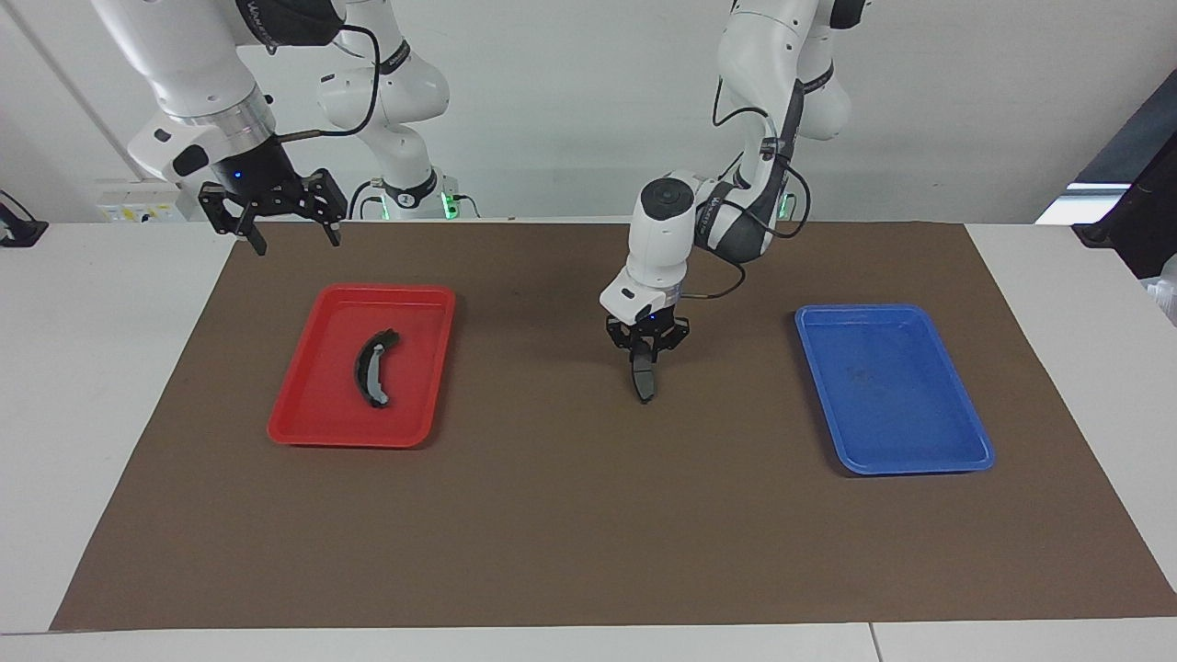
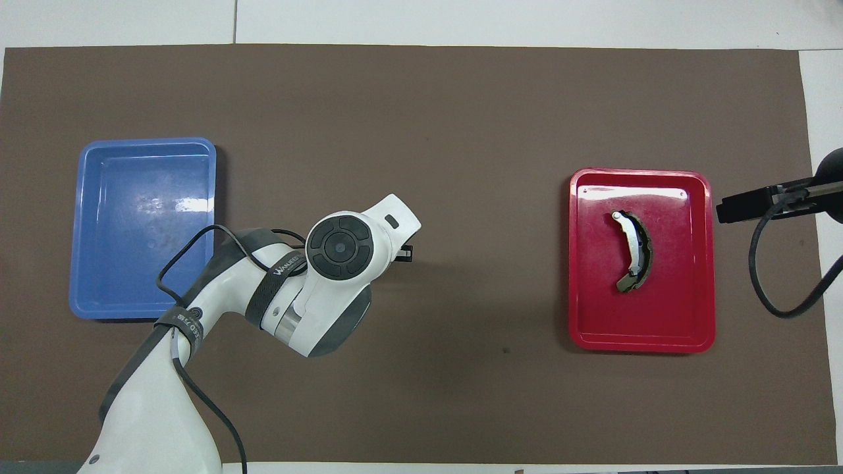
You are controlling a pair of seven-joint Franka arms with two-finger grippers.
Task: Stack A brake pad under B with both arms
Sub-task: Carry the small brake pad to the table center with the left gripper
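Observation:
The A brake pad (image 1: 645,381), short and dark grey, hangs on end from my left gripper (image 1: 646,355), which is shut on its top. It is low over the brown mat (image 1: 588,515), between the two trays; I cannot tell whether its lower end touches the mat. In the overhead view the left arm's wrist (image 2: 339,247) hides the pad. B (image 1: 372,368), the black crescent with a light grey strip, lies in the red tray (image 1: 313,423); it also shows in the overhead view (image 2: 633,251). My right gripper (image 1: 276,232) is open and empty, raised over the mat's edge beside the red tray.
An empty blue tray (image 1: 956,455) lies toward the left arm's end of the table, also seen in the overhead view (image 2: 85,230). The red tray (image 2: 583,263) lies toward the right arm's end. Brown mat covers the table's middle.

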